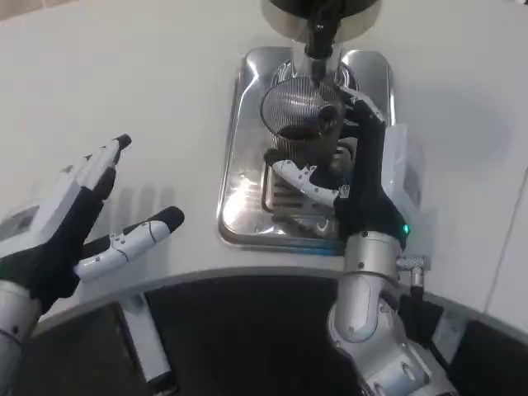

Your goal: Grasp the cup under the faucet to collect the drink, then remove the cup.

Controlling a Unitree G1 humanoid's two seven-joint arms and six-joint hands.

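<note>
Held above the steel drip tray (239, 190), the clear ribbed cup (299, 115) has its mouth opening upward toward the black faucet (318, 37) directly above. Dark drink fills its lower part. The right hand (351, 169) wraps the cup from the right, its fingers (363, 111) curled along the far side and its white thumb crossing in front just below the base, over the slotted grate. The tray lies lengthwise away from the robot on the white desk (124, 74). The left hand (78, 219) hovers over the desk well apart from the tray, fingers spread, palm turned inward, holding nothing.
</note>
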